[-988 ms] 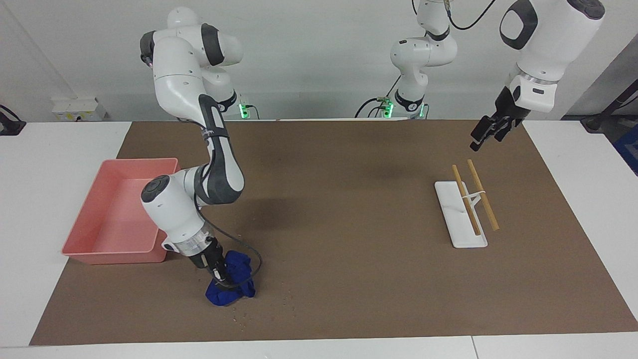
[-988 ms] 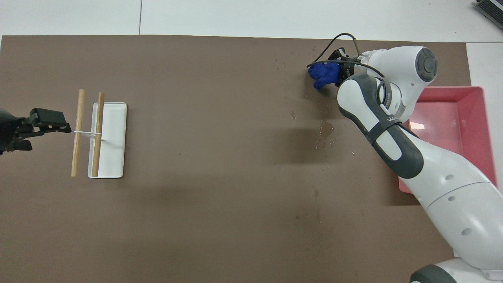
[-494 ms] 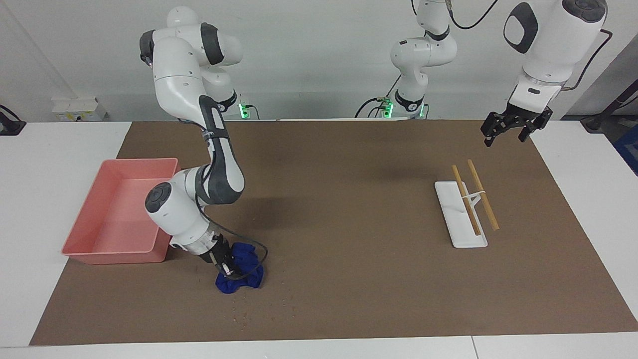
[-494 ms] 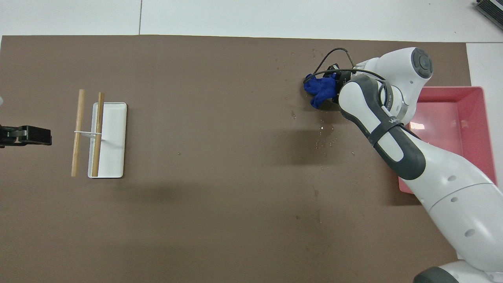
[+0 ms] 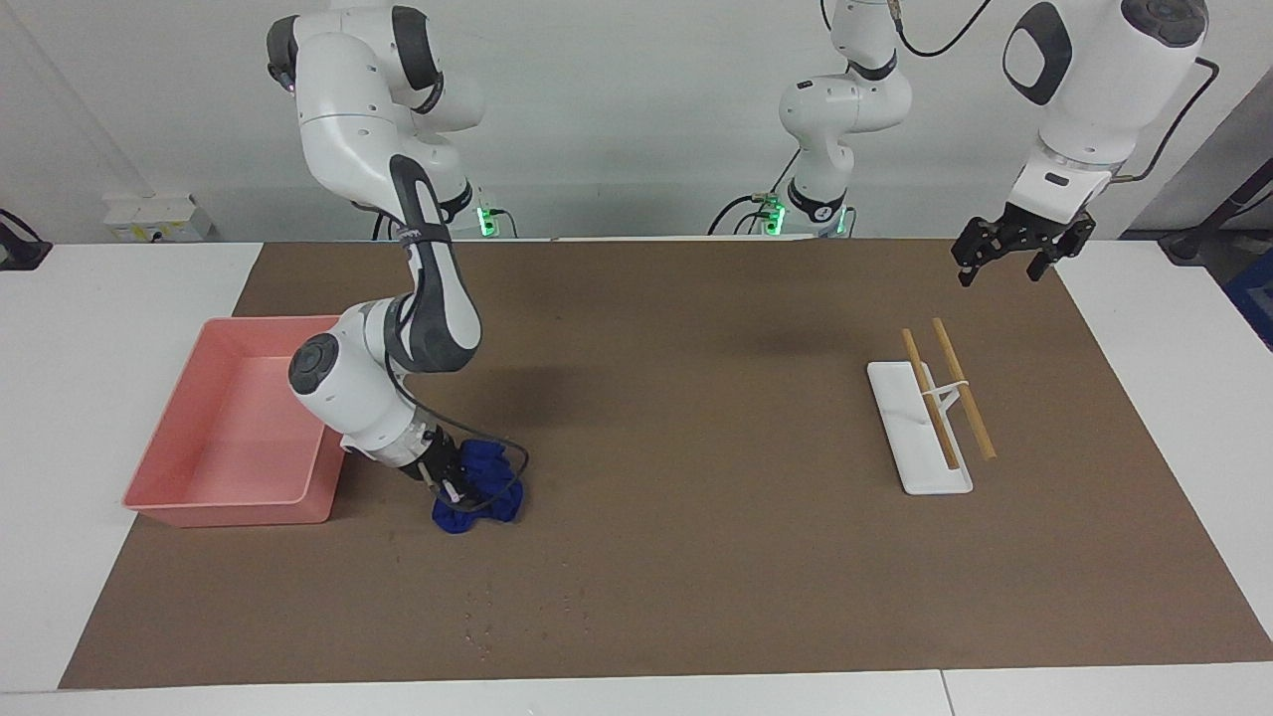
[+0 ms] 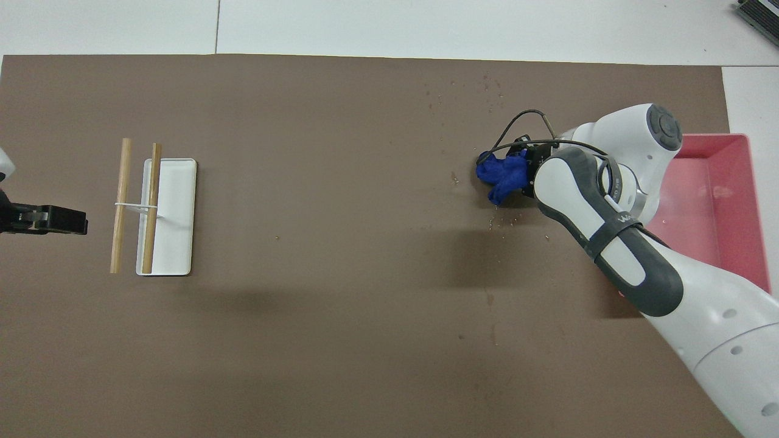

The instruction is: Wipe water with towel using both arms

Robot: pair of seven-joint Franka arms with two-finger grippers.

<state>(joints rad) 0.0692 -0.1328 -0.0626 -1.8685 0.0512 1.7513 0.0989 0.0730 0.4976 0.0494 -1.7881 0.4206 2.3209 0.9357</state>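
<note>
Facing view: my right gripper [image 5: 450, 484] is clamped on the towel [image 5: 481, 490], pressing it to the mat beside the pink tray [image 5: 165, 490]; my left gripper [image 5: 1007, 255] waits, fingers spread. Overhead view: the towel [image 6: 503, 176] bunches at my right gripper's [image 6: 528, 171] tip, water [image 6: 500, 221] drops just nearer the robots.

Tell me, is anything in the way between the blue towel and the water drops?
Nothing visible. The right gripper presses the towel on the mat, and the drops lie beside it, nearer the robots, with only bare mat between.
</note>
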